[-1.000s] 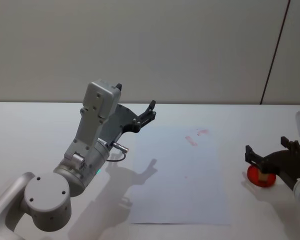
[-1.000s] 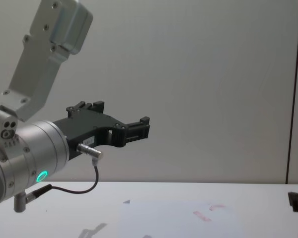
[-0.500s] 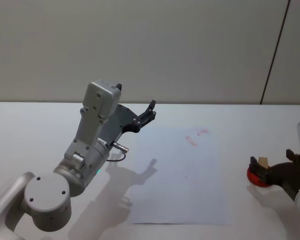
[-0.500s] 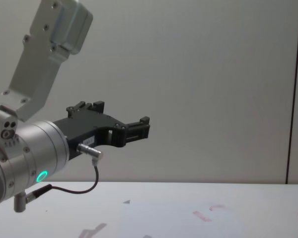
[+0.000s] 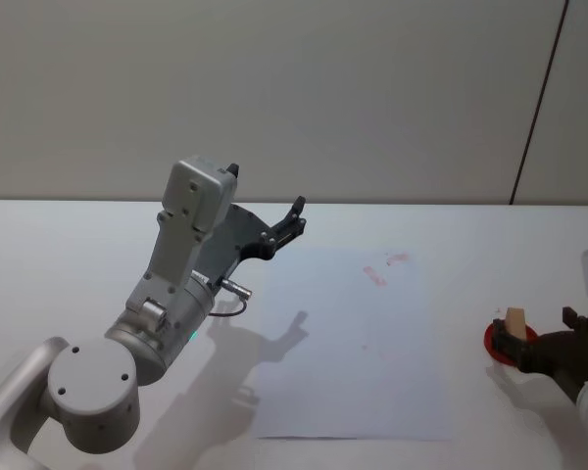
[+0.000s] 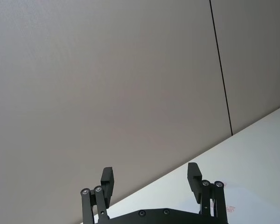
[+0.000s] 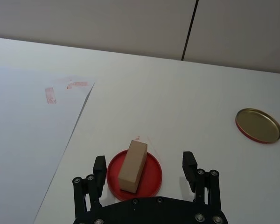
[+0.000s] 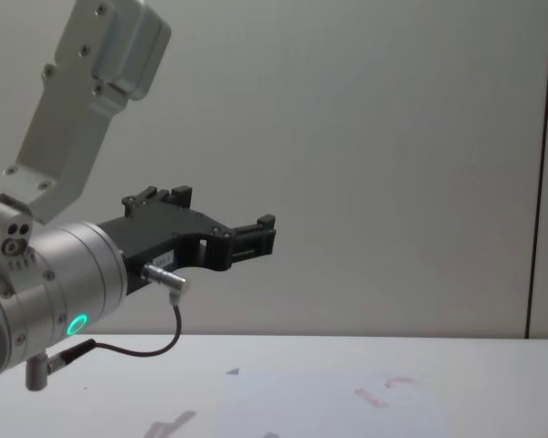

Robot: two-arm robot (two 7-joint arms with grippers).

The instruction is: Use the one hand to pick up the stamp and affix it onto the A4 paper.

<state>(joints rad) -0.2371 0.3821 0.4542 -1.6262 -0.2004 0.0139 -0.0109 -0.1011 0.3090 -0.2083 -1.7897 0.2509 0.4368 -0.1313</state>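
Facing stamp [image 7: 133, 165] on red dish [image 7: 154, 179]: spread right pincer [image 7: 144, 161]; gold lid [image 7: 258, 125], perhaps.

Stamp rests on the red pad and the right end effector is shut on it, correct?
Not shut. The right wrist view shows the right end effector open, its fingers standing clear on either side of the stamp, which does rest on the red pad.

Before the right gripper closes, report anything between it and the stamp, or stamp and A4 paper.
Nothing visible. The open right gripper faces the stamp on its red ink pad; bare table separates pad from A4 paper. The gold lid lies away from the paper; the left gripper hangs high, left of it.
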